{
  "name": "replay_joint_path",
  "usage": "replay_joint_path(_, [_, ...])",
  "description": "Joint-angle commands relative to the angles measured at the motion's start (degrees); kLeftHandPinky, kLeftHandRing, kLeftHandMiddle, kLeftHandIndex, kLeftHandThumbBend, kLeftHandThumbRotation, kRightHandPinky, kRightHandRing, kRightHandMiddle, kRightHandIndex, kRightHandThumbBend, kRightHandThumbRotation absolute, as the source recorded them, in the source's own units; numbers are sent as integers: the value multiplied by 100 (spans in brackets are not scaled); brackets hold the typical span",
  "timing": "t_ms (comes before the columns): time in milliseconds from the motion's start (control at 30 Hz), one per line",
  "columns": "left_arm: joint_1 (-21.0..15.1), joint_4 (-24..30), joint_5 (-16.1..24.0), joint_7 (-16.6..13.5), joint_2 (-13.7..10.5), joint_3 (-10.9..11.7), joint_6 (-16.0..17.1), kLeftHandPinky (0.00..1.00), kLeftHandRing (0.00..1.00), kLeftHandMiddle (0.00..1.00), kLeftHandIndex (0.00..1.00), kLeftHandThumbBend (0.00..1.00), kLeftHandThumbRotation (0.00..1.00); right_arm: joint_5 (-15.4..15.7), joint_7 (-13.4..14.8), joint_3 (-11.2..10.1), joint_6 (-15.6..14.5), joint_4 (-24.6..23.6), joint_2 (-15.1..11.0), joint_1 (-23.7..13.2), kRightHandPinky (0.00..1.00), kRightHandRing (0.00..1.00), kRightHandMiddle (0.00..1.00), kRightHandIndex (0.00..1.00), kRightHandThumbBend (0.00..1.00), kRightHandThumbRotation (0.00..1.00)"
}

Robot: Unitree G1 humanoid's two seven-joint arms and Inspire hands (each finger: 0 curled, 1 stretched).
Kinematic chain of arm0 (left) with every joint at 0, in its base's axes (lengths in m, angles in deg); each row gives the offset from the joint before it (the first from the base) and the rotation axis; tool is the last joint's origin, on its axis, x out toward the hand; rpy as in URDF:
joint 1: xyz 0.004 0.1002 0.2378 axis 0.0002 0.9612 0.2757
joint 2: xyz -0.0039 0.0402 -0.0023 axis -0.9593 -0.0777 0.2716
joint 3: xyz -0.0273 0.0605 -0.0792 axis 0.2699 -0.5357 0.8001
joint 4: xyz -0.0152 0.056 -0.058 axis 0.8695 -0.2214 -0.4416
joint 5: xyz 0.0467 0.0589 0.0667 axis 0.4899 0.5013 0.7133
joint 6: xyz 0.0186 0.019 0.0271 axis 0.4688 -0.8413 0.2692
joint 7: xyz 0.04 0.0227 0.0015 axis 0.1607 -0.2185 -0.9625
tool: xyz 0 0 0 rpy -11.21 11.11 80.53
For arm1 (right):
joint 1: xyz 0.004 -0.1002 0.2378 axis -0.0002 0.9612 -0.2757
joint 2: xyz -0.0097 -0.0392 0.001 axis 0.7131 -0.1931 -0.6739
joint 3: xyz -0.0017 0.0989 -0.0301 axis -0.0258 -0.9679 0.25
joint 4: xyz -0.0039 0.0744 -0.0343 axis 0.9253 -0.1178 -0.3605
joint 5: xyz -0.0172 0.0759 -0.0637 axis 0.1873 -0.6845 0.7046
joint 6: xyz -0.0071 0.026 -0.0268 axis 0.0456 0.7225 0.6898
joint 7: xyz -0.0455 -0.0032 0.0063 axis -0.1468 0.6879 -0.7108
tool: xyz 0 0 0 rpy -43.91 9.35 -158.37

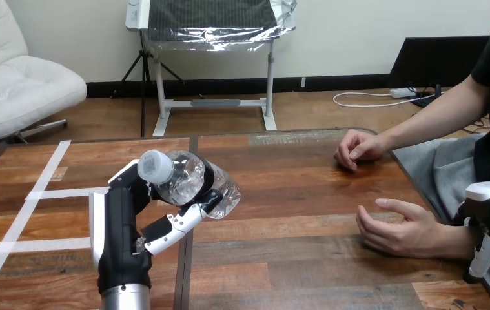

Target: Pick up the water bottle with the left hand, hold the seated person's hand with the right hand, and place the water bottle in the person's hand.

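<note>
Water bottle (193, 182): clear, with a white cap (155, 166), held tilted above the surface (294, 265) in my left robot hand (124, 213). The cap end points toward me and to the left, and the base points away to the right. My left robot hand is clamped on it, with fingers (177, 223) curled under and around its body. My left forearm rises upright from the view's bottom edge, over the left half of the surface.

My right robot hand (487, 216) enters at the right edge, just beside the person's forearm. I cannot tell whether it is apart, together or clamped on anything. The person's nearer hand (397, 231) rests on the surface just left of it, its fingers loosely bent, well apart from the bottle.

White tape lines (35, 194) cross the left part of the surface. Farther off, the person's other hand (356, 150) rests on the surface near its far edge.
</note>
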Motion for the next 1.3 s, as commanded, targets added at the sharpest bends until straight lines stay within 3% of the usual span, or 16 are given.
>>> replay_joint_path(0, [-278, 369, 27, -41, 15, 22, 131, 42, 42, 44, 49, 63, 0, -82, -30, 119, 180, 224, 102, -295, 51, 68, 76, 80, 66, 0])
replay_joint_path(300, [-274, 380, 14, -16, -4, 27, 125, 42, 42, 44, 49, 63, 0, -209, -111, 97, 154, 288, 197, -325, 51, 65, 73, 77, 67, 0])
replay_joint_path(500, [-274, 370, 0, -6, -7, 33, 137, 43, 42, 44, 49, 62, 0, -226, -187, 132, 56, 323, 268, -353, 38, 51, 64, 74, 69, 0])
replay_joint_path(1000, [-261, 393, -7, -12, -3, 45, 105, 42, 42, 44, 50, 62, 0, -451, -164, 115, 178, 467, 357, -342, 44, 55, 64, 63, 66, 0])
replay_joint_path(1267, [-260, 379, -13, -23, 1, 58, 95, 42, 42, 44, 49, 62, 0, -420, -198, 218, 159, 633, 430, -419, 57, 65, 70, 62, 65, 0])
